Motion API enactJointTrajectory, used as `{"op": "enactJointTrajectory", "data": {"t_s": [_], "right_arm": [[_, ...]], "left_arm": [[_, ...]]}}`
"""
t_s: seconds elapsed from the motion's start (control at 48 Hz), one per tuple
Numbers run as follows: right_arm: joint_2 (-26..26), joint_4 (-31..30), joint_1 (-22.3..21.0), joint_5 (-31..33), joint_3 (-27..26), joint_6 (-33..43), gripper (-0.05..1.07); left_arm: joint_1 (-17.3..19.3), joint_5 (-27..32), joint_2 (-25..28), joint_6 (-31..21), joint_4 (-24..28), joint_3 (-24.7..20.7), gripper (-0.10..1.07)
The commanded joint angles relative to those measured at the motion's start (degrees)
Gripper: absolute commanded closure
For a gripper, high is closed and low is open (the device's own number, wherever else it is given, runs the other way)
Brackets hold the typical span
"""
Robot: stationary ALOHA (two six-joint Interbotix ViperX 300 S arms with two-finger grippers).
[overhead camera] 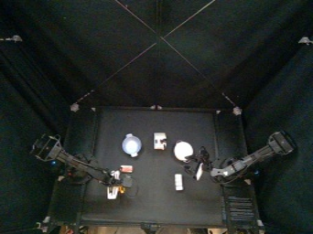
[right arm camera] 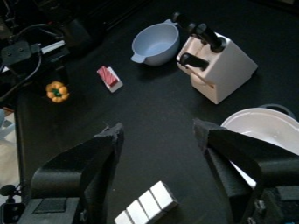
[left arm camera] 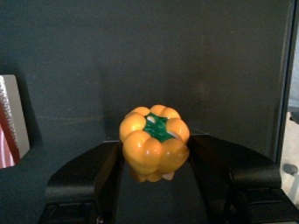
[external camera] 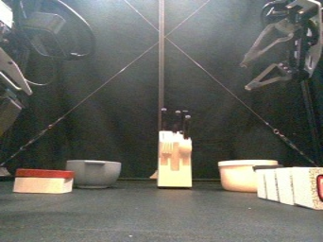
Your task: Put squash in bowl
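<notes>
Two black arms hang over the small black worktop (overhead camera: 146, 206), one on each side. The left claw (left arm camera: 155, 179) has its two jaws around the small yellow-orange toy squash with a green stem (left arm camera: 155, 144), which sits between them; the wrist view does not show for sure if the jaws press on it. From the right wrist view, the squash (right arm camera: 55, 91) lies on the worktop near the small red block (right arm camera: 107, 78). The right claw (right arm camera: 163, 153) is open and up in the air. The small round pale blue-grey bowl (overhead camera: 131, 143) stands well apart from the squash, beside the white knife block with black handles (external camera: 175, 156). A white round dish (external camera: 247, 174) and white box pieces (external camera: 293, 184) are near too.
</notes>
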Motion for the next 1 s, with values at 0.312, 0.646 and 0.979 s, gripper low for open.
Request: {"op": "enactJointTrajectory", "data": {"t_s": [0.312,0.646,0.979], "right_arm": [[-0.18,-0.18,0.09,0.09,-0.35,-0.09,0.07],[-0.18,-0.18,0.18,0.09,0.00,-0.18,0.07],[-0.18,-0.09,0.09,0.09,0.00,-0.09,0.07]], "left_arm": [[7.29,1.32,-2.29,0.44,3.87,-4.39,0.17],[16.70,2.02,-8.44,0.44,15.82,-4.57,0.17],[28.48,-6.50,-9.23,-0.09,18.54,-3.34,0.17]]}}
